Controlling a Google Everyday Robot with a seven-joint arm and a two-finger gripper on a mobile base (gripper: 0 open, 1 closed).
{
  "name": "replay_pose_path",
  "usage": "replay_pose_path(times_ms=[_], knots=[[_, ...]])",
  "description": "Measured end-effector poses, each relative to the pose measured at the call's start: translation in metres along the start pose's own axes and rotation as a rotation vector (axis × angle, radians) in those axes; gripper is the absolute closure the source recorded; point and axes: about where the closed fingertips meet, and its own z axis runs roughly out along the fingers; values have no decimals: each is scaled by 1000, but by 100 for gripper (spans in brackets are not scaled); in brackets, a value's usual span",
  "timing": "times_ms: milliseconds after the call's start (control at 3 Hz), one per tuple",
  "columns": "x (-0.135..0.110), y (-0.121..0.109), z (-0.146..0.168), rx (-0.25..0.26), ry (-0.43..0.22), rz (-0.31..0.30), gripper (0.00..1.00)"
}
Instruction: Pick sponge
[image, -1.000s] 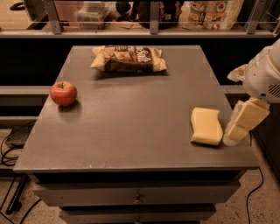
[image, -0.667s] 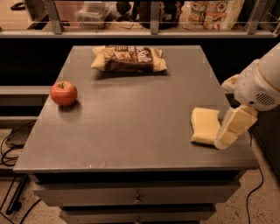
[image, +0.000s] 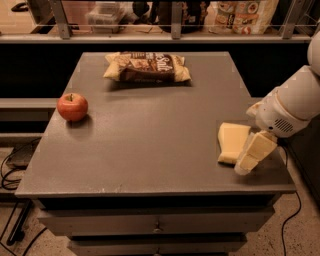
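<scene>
The sponge (image: 230, 140) is a pale yellow flat block lying near the table's right front corner. My gripper (image: 248, 158) hangs from the white arm (image: 292, 107) that comes in from the right. It points down and left and sits at the sponge's right front edge, covering part of it. The sponge rests flat on the table.
A red apple (image: 72, 106) stands at the table's left side. A yellow-and-brown chip bag (image: 147, 67) lies at the back middle. The grey table (image: 145, 145) has drawers below its front edge. A shelf with packages runs behind it. Cables lie on the floor at left and right.
My arm has moved left, toward the table, bringing the gripper from beside the sponge's right edge to over it. The sponge, apple and chip bag have not moved.
</scene>
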Motion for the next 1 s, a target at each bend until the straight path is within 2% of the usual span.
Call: replay_pose_path(times_ms=[667,1000], knots=[[1,-3,14,-28,12,18,48],[-31,-9,-26,41,10,-50,79]])
